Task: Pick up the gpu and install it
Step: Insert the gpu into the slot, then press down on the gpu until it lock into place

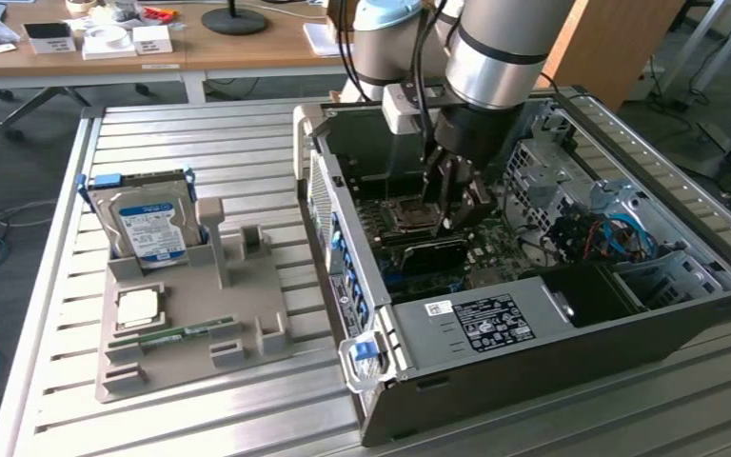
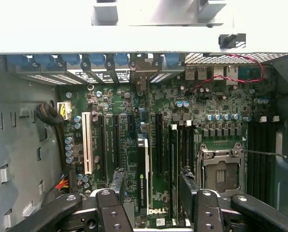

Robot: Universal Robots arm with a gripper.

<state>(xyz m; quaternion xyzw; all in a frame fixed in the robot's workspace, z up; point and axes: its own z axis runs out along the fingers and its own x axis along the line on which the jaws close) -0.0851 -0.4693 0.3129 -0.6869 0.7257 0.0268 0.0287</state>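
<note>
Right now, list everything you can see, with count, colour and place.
computer case: one, dark grey, open, on the slatted metal table
motherboard: one, green, inside the case
gpu: one, dark, on edge on the motherboard
CPU socket: one, silvery, on the motherboard
fixture tray: one, grey, to the exterior view's left of the case
hard drive: one, silver, upright in the tray
processor chip: one, silvery, on the tray
memory stick: one, green, on the tray
gripper: one, black, open, astride the gpu

Even daylight, bright overexposed strip in wrist view, soft focus
</note>
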